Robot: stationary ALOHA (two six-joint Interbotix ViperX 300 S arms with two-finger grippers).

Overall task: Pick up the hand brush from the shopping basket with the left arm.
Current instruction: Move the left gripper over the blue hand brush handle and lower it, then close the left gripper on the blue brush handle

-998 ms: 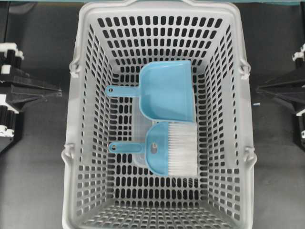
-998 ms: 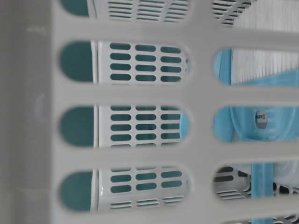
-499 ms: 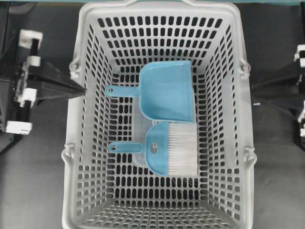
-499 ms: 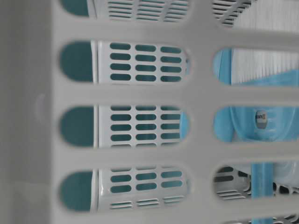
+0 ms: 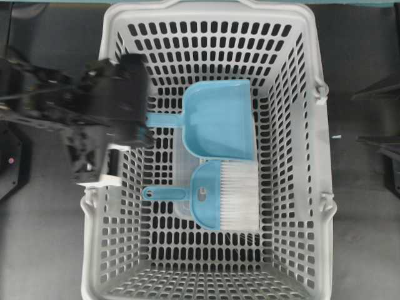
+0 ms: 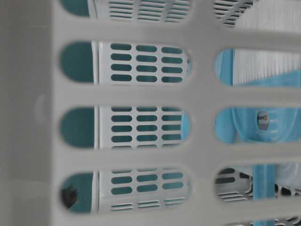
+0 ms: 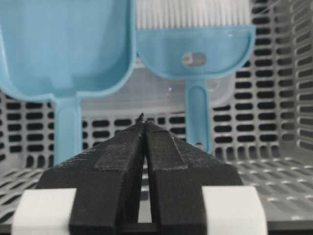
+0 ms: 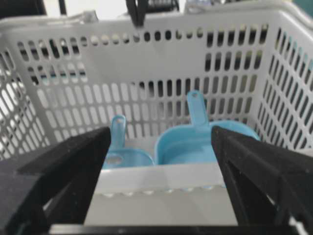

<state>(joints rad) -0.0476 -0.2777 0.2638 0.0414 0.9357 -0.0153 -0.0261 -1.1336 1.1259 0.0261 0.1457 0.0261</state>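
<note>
Dark grey desk point(image 5: 44, 250) fills the overhead view, with a large light grey shopping basket point(image 5: 206, 22) standing in the middle of it. At the left, the left arm point(image 5: 37, 103) reaches over the basket's left rim, blurred in this view. Its hand point(image 7: 143, 128) hangs above the basket floor near the left wall, and the wrist view shows the 2 black fingers point(image 7: 117, 161) pressed together, pinching nothing.

Moving right, 2 light blue items lie flat on the slotted floor of the basket. The dustpan scoop point(image 5: 219, 119) lies toward the top of the overhead view, its thin handle pointing left, toward the arm. Just below it lies the hand brush point(image 5: 215, 194), its handle also pointing left and its fan of white bristles point(image 5: 240, 195) pointing right. Scoop and brush lie just beside each other, edges touching or nearly so.

At the far right, the right arm point(image 5: 381, 119) sits outside the basket, well apart from both items. Its wrist view shows the right hand point(image 8: 159, 171) spread wide, facing the basket wall.
</note>
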